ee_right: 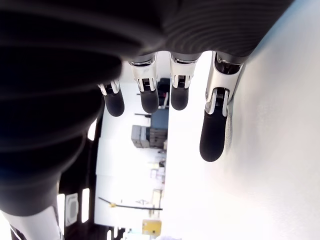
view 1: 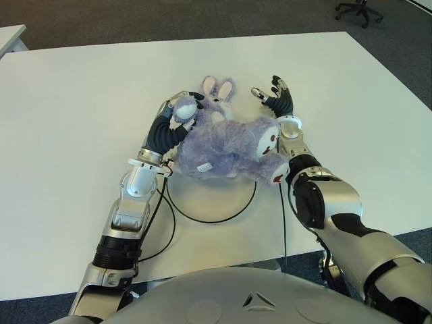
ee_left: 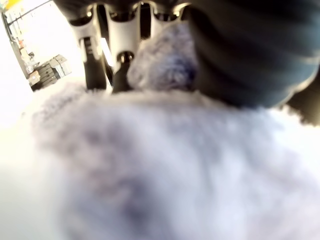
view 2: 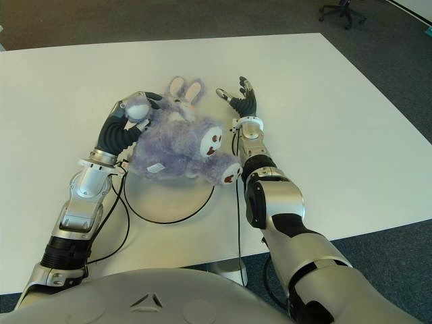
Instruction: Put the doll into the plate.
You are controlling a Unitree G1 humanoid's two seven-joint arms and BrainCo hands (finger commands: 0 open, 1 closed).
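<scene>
A fluffy purple rabbit doll [view 1: 226,145] lies on its side over the far part of a white plate with a dark rim [view 1: 209,220] near the front of the white table [view 1: 74,121]. My left hand [view 1: 182,108] is at the doll's left side, fingers curled around one of its pale paws. The left wrist view shows fur [ee_left: 165,165] pressed under those fingers [ee_left: 120,55]. To the right of the doll, by its ears [view 1: 217,88], my right hand [view 1: 267,88] stands with spread fingers [ee_right: 214,135] that hold nothing.
Black cables [view 1: 165,223] run from both wrists across the table's front. An office chair [view 1: 358,10] stands on the carpet at the far right, and the corner of another table [view 1: 10,37] shows at the far left.
</scene>
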